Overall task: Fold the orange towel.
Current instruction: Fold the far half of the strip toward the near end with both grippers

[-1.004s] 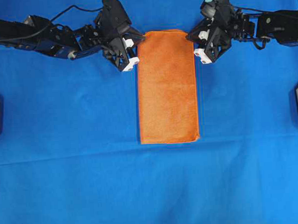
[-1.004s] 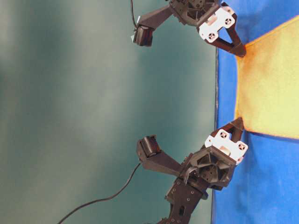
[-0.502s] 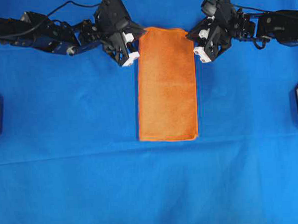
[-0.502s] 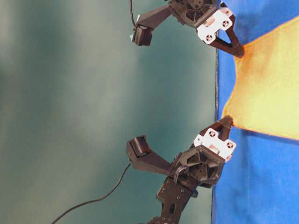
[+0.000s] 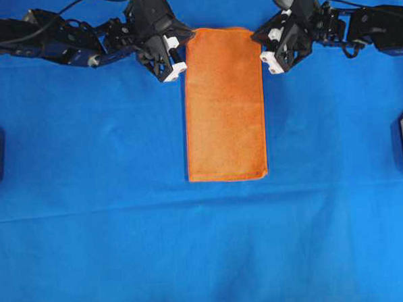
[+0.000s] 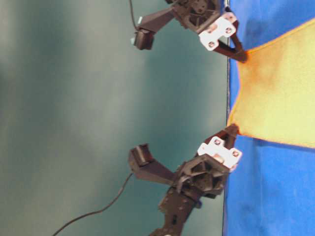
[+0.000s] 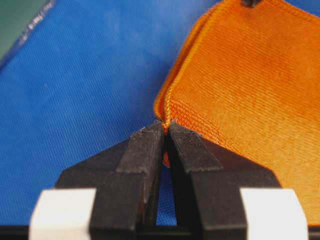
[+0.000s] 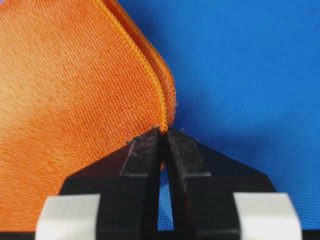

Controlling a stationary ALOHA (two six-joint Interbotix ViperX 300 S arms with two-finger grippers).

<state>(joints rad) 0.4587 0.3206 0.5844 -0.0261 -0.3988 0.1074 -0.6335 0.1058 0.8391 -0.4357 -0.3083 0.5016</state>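
I've got both sets of jaws clamped on the orange towel (image 5: 225, 104), left gripper (image 5: 184, 45) pinching its far left corner, right gripper (image 5: 255, 38) the far right one, each hem nipped between the tips. The towel lies as a long strip on the blue surface (image 5: 125, 250), its long axis running from the grippers toward me, far edge lifted. I reckon there's open cloth all round for carrying those corners over to the near edge

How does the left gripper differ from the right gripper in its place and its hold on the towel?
The left gripper pinches the orange towel's far left corner; the right gripper pinches its far right corner. In the overhead view the left arm reaches in from the left, the right arm from the right. Both are shut on the hem, fingers together.
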